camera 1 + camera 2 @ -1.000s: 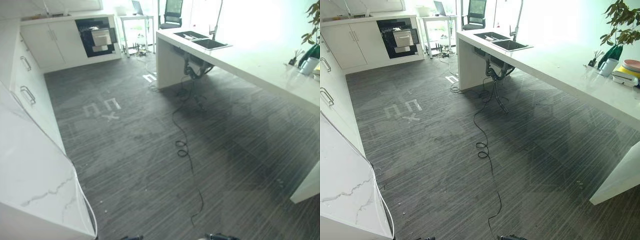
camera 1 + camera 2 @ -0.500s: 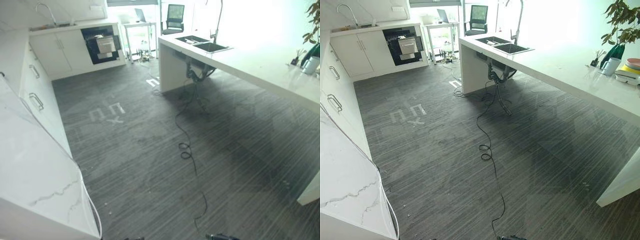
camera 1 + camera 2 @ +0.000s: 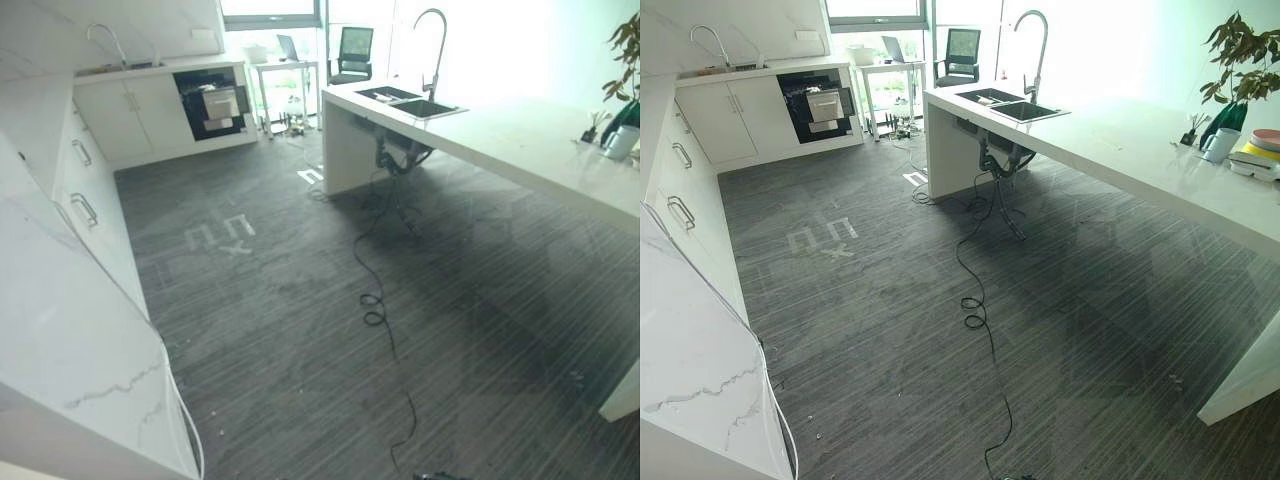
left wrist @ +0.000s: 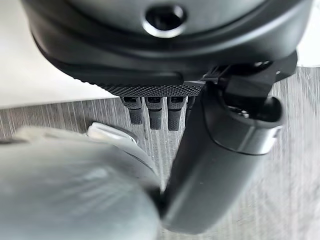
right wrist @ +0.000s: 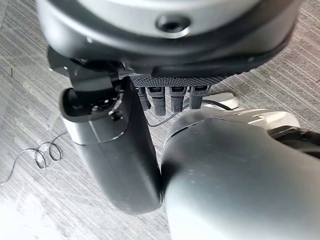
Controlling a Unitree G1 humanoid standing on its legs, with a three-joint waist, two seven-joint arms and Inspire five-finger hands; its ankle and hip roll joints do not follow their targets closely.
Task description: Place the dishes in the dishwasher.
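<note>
We stand in a kitchen, and both our hands hang low by our sides. Our left hand [image 4: 200,150] has its fingers straight and loose, and it holds nothing. Our right hand [image 5: 130,145] is the same: loose fingers, nothing in it.

The dishes [image 3: 1260,155] sit in a small stack on the long white counter [image 3: 1140,150], out at about two o'clock from us, next to a white cup [image 3: 1219,143] and a plant [image 3: 1240,50]. The dishwasher [image 3: 820,103] is far across the floor at about eleven o'clock, set in the white cabinets [image 3: 715,125], with its front open and a rack showing.

The dishes lie on our right side, so we think our right hand is the nearer one to reach them. They are still well apart from both hands, so we think we must walk there first.
</note>
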